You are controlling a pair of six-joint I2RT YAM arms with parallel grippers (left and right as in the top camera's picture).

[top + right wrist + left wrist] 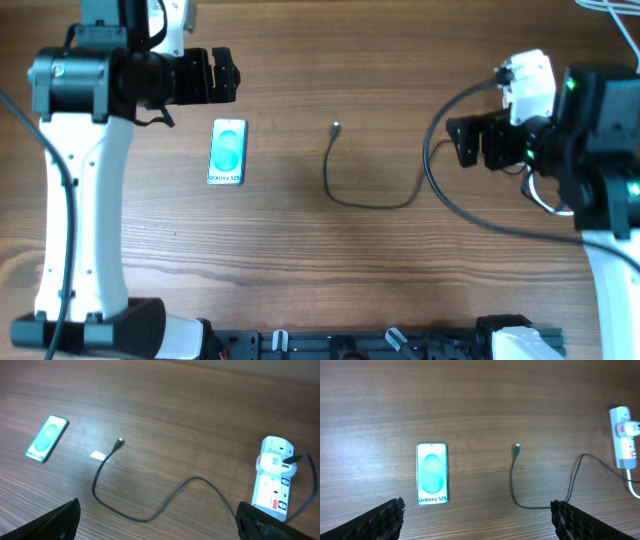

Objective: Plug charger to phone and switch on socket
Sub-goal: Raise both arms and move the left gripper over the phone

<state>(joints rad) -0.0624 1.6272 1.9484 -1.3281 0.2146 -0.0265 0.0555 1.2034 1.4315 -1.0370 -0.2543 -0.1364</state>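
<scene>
Both the left gripper (480,522) and right gripper (162,525) hover spread and empty, while the charger (512,477) lies loose between phone (432,473) and socket (270,491), plausibly reachable by either.

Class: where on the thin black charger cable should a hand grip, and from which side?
Grip the charger just behind its metal-tipped plug, probably from straight above, pinching across the cable. It lies flat on the table, so only a top-down pinch fits, and a grip near the tip keeps that limp end steerable toward the phone.
</scene>
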